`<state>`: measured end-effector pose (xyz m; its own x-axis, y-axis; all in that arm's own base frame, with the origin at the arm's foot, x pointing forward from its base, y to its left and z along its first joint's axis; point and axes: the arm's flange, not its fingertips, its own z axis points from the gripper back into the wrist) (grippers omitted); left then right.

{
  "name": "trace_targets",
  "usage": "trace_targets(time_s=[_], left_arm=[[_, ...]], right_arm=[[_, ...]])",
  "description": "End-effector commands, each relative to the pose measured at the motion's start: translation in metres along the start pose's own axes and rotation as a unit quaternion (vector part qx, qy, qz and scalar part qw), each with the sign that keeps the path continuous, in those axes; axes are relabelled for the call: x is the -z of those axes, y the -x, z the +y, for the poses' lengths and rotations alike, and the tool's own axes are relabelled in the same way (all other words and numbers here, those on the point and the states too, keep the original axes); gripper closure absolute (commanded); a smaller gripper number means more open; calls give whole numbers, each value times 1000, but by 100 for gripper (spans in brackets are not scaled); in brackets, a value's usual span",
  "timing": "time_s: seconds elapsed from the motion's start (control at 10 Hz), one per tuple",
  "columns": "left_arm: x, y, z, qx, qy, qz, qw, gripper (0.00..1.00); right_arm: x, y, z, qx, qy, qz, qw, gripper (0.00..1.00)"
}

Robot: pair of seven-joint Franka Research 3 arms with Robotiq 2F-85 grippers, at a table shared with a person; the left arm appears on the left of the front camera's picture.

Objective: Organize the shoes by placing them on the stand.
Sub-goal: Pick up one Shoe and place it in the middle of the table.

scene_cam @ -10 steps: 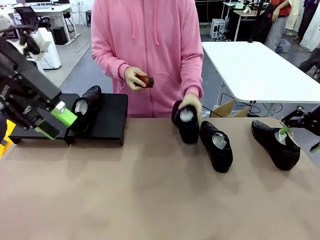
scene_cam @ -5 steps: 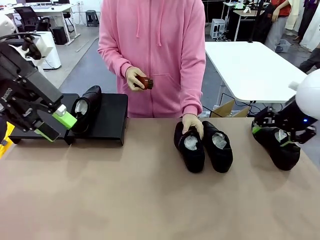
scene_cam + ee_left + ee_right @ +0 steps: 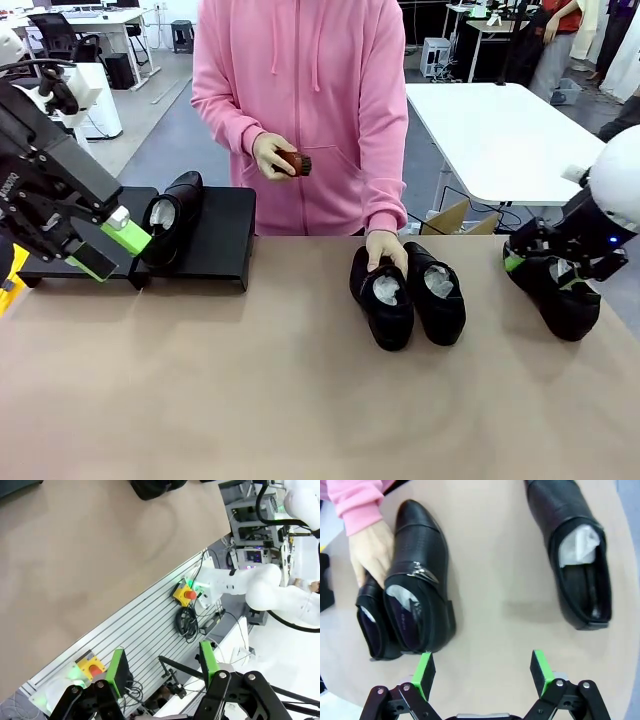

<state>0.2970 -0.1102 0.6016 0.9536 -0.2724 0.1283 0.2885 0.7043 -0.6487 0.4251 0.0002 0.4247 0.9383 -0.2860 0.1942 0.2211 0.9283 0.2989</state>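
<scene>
One glossy black shoe [image 3: 172,215] stands on the low black stand [image 3: 220,245] at the far left. My left gripper [image 3: 108,247] hangs open just left of that shoe, with nothing between its green pads [image 3: 117,664]. Two shoes lie side by side mid-table: the person's hand [image 3: 385,250] rests on the left shoe [image 3: 382,298], and the other shoe [image 3: 437,292] sits beside it. Another shoe [image 3: 557,295] lies at the right, with my right gripper [image 3: 541,272] open above it. In the right wrist view this shoe [image 3: 580,555] sits beyond the open gripper [image 3: 481,671], and the pair [image 3: 417,605] lies at the left.
The person in a pink hoodie stands at the far side, holding a small brown brush [image 3: 292,162] at chest height. A white table [image 3: 500,140] stands behind at the right. The left wrist view looks past the brown table's edge at a slotted rail with a yellow stop button [image 3: 185,594].
The person has set a shoe down beside the middle one and keeps a hand on it. My right arm has swung in over the right shoe. My left gripper has barely moved.
</scene>
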Motion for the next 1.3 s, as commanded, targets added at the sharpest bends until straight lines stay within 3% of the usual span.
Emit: trace_targets(time_s=[0.0,0.2,0.5,0.6,1.2], left_arm=[[0,0,0,11,12,2,1000,25],[0,0,0,11,12,2,1000,25],[0,0,0,11,12,2,1000,25],[0,0,0,11,12,2,1000,25],[0,0,0,11,12,2,1000,25]], right_arm=[[-19,14,-25,-31,16,-5,999,0],[-28,13,-47,-61,55,-17,996,0],[-46,11,-66,-65,64,-9,996,0],[-49,11,-67,-34,61,-2,998,0],[-40,11,-63,-51,62,-6,997,0]])
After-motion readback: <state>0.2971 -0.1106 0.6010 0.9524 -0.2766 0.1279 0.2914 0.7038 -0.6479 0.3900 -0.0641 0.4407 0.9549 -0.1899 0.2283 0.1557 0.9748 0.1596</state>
